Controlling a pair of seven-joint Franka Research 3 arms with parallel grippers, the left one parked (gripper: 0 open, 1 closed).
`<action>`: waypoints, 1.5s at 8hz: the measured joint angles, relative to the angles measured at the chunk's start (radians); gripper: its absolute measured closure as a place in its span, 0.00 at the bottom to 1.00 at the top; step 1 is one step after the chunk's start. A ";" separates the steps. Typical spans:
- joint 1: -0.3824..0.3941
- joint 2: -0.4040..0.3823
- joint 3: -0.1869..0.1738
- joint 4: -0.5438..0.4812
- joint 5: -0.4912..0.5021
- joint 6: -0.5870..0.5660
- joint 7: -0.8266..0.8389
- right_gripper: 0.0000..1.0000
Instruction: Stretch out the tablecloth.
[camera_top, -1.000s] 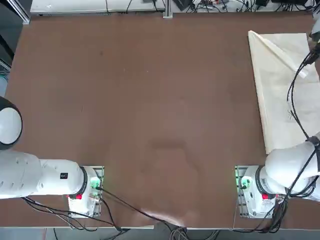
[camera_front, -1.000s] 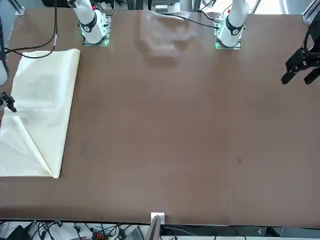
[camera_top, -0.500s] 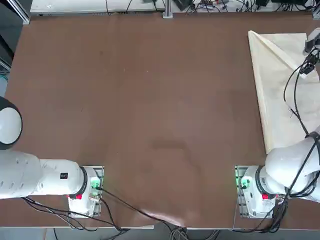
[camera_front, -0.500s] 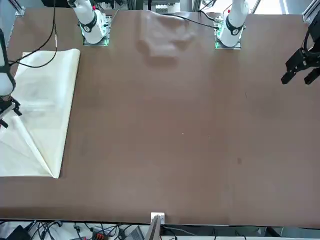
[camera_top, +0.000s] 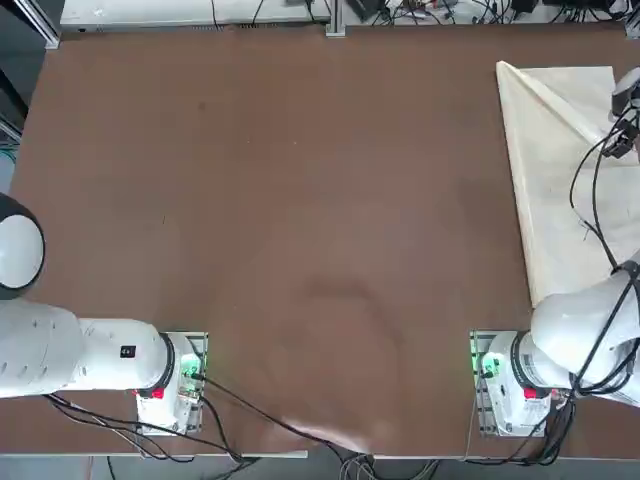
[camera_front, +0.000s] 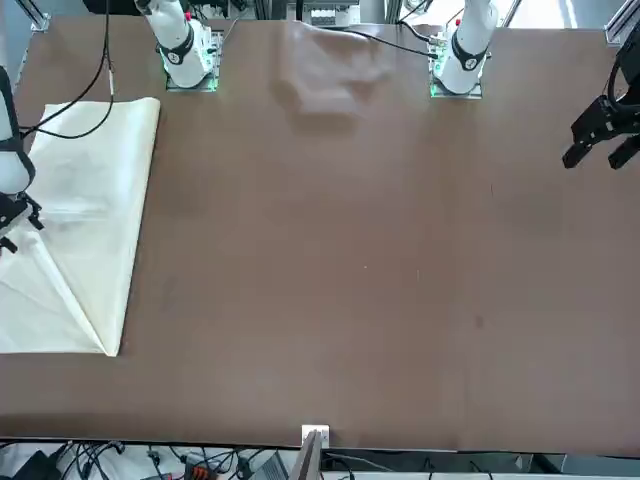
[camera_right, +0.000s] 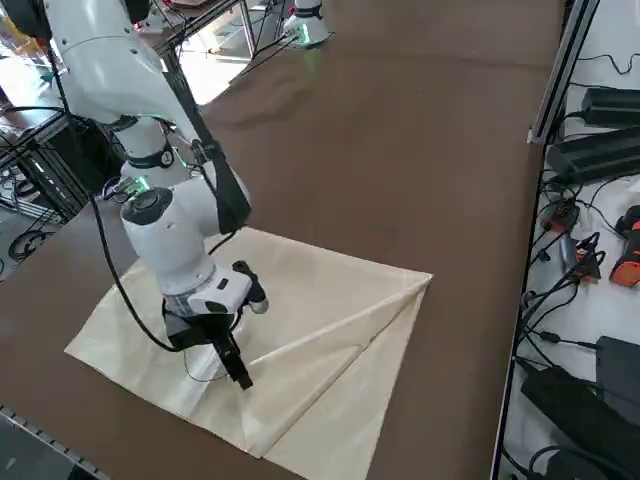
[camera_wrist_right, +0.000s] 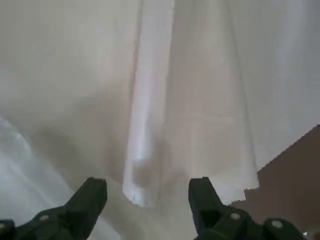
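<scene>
The tablecloth (camera_top: 555, 200) is a cream sheet lying folded on the brown table (camera_top: 300, 200) at its right side, with one flap turned over along a diagonal crease (camera_right: 330, 330). My right gripper (camera_right: 238, 372) points down over the cloth near the table's right edge, close above it. It shows at the left border of the front view (camera_front: 8, 228). In the wrist view the gripper (camera_wrist_right: 146, 194) is open, and a raised fold of the tablecloth (camera_wrist_right: 150, 115) runs between the two fingers. Nothing is held.
The parked left arm (camera_top: 20, 250) hangs over the table's left edge. An aluminium rail (camera_right: 560, 60) borders the far edge, with cables and devices (camera_right: 600, 230) beyond it. The right arm's cable (camera_top: 585, 200) loops above the cloth.
My right arm has lowered toward the cloth and is still moving. The fingers stay open and the cloth has not moved.
</scene>
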 joint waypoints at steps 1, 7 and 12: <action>-0.002 0.003 0.001 0.001 0.000 0.007 -0.011 0.00; -0.182 0.075 0.179 0.048 0.000 0.022 -0.083 0.00; -0.183 0.079 0.187 0.078 0.000 0.022 -0.084 0.18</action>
